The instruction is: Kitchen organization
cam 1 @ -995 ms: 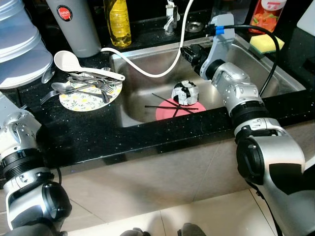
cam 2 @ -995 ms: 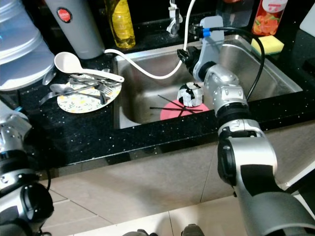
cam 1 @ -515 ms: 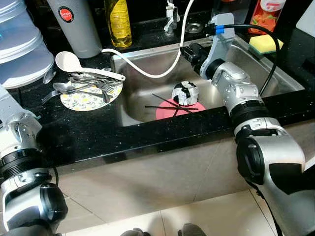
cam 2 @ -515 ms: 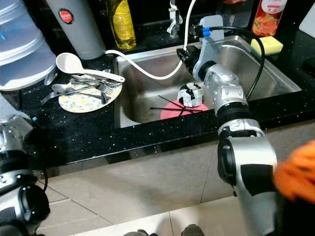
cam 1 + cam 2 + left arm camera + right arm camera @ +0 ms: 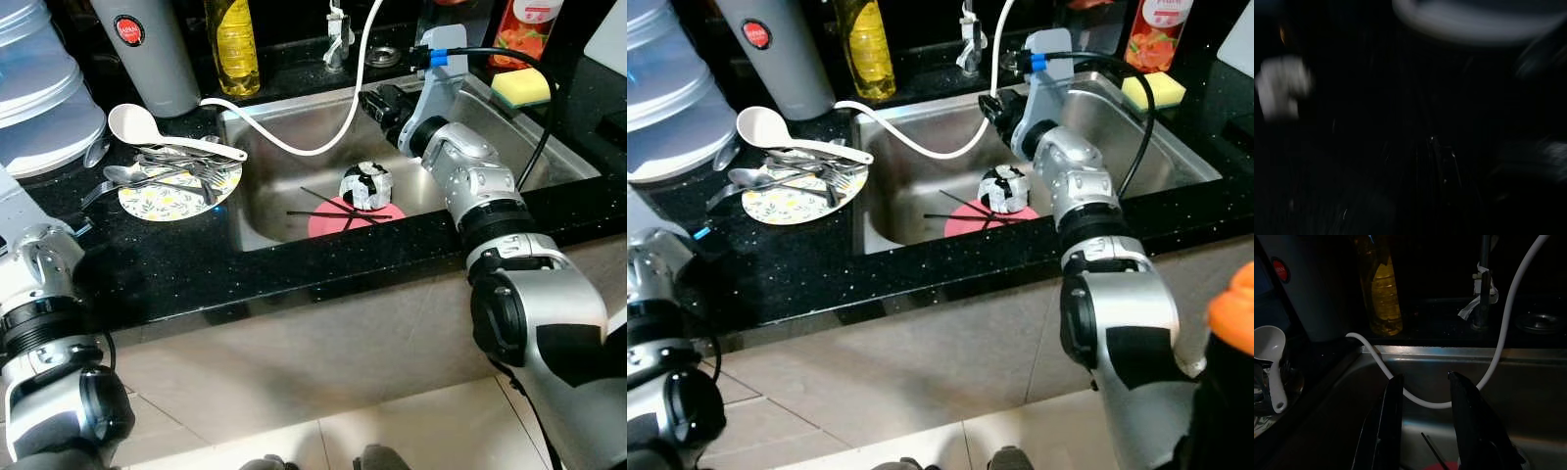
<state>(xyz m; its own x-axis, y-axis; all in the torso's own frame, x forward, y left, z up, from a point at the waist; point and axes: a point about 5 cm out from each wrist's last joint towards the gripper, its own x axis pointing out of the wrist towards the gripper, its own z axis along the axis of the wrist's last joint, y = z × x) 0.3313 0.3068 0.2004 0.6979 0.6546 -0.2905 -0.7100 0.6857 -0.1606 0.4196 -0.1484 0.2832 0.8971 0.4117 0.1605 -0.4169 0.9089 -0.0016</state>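
Steel sink (image 5: 549, 147) with the right gripper (image 5: 1422, 431) held over it, fingers a little apart and holding nothing.

Black counter (image 5: 196, 264) goes all round the sink, and the sink's right half is bare steel. Down in the sink lies a pink plate (image 5: 338, 220) with black chopsticks (image 5: 318, 209) across it and a black-and-white ball-shaped thing (image 5: 367, 185) on top. A white hose (image 5: 294, 147) dips into the sink past the gripper. Left of the sink, a flowery plate (image 5: 162, 201) holds forks and spoons (image 5: 162, 171) and a white ladle (image 5: 147, 127). Behind the sink stand a yellow oil bottle (image 5: 232, 44) and a grey flask (image 5: 152, 49); a yellow sponge (image 5: 519, 86) sits at its right back corner. Dark and blurry, the left wrist view does not let me tell how the left gripper is.
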